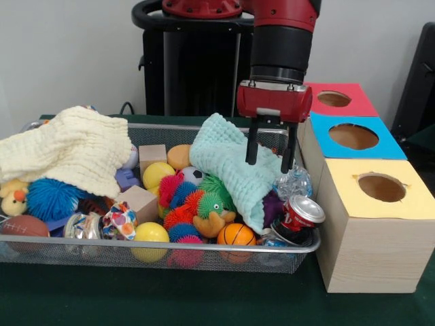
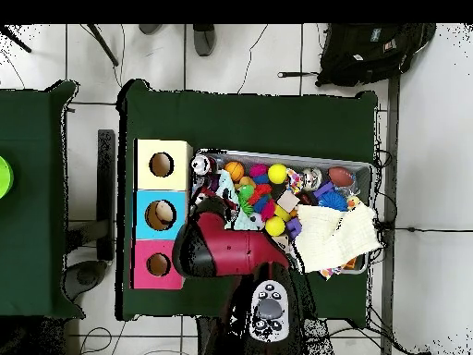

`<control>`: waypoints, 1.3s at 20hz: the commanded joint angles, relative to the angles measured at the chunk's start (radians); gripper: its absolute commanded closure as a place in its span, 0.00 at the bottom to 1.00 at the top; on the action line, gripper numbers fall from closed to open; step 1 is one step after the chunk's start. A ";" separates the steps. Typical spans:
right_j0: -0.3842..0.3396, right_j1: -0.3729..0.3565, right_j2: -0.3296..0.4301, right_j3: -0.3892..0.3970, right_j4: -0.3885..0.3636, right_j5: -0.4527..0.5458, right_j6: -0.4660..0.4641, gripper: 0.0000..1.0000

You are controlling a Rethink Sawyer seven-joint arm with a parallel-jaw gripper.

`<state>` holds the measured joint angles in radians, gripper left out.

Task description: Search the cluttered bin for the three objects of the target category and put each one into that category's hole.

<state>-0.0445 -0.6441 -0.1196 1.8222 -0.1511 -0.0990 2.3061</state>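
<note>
One clear plastic bottle (image 1: 293, 182) is all I can pick out of the three: it lies crinkled against the bin's (image 1: 204, 248) end wall nearest the boxes, just behind the red crushed soda can (image 1: 299, 217) and beside the mint knitted cloth (image 1: 234, 166). My gripper (image 1: 270, 151) hangs over that same end of the bin with its two dark fingers (image 1: 251, 144) spread apart and holding nothing, their tips level with the top of the mint cloth and just above the bottle. In the overhead view my red arm (image 2: 231, 251) covers this end of the bin, so the gripper itself is hidden there.

The bin sits on the green worktop (image 1: 204, 299), packed with toys: a cream cloth (image 1: 68, 149) draped over the opposite end, a blue spiky ball (image 1: 51, 199), a yellow ball (image 1: 151, 234), a small basketball (image 1: 236, 235), a toy football (image 1: 24, 226) and a wooden block (image 1: 140, 200).

Just beside the bin stand three boxes in a row, each with a round hole in its top: a yellow box (image 1: 380, 187) nearest the camera in the front view, then a blue box (image 1: 353, 136), then a red box (image 1: 334, 99) farthest back.
</note>
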 commanded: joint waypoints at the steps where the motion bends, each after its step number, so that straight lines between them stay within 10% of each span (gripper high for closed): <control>1: -0.023 0.081 0.092 0.002 -0.054 -0.034 0.066 0.00; 26: -0.068 0.074 0.188 0.054 -0.055 -0.060 0.099 0.00</control>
<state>-0.0780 -0.5789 -0.0375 1.8330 -0.1597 -0.1370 2.3061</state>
